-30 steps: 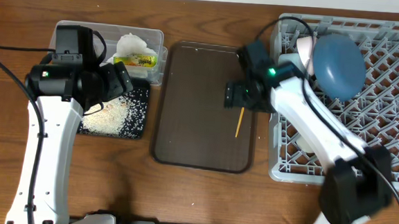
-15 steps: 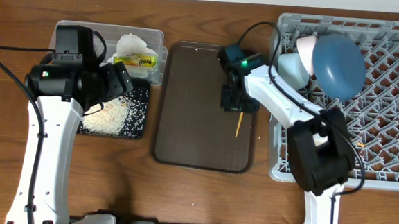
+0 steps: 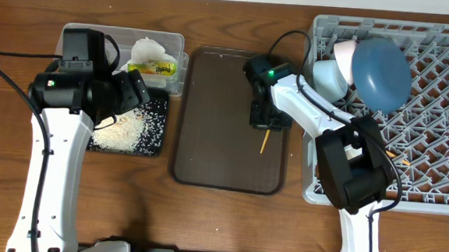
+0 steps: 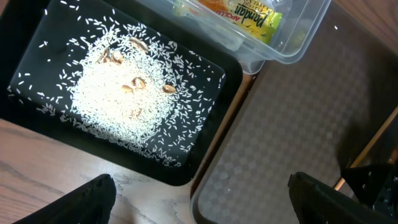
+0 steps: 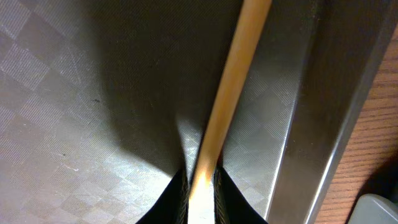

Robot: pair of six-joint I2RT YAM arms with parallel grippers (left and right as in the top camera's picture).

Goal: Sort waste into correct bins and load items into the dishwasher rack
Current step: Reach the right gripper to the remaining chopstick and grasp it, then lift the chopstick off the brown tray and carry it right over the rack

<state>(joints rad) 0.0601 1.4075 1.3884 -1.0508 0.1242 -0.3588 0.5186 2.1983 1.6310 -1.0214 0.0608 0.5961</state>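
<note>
On the brown serving tray [image 3: 217, 125], near its right side, my right gripper [image 3: 261, 120] is shut on a thin wooden chopstick [image 3: 263, 142]. In the right wrist view the chopstick [image 5: 231, 81] runs up from between the closed fingers of that gripper [image 5: 201, 186], low over the tray [image 5: 74, 93]. My left gripper [image 3: 130, 91] hangs open and holds nothing above the black tray [image 3: 154, 133], which carries a heap of rice scraps [image 4: 118, 99]. Behind it, the clear tub [image 3: 120, 37] contains the white napkin [image 3: 147, 49] and the yellow wrapper [image 4: 249, 15].
The grey dishwasher rack [image 3: 444, 116] fills the right side. It holds the dark-blue plate [image 3: 380, 73] and a pale bowl [image 3: 329, 78]. The right arm's base rises in front of the rack's near-left corner. Bare wooden table lies in front of the trays.
The right gripper has closed on the chopstick, and the stick's free end has shifted slightly left. The left arm has not moved.
</note>
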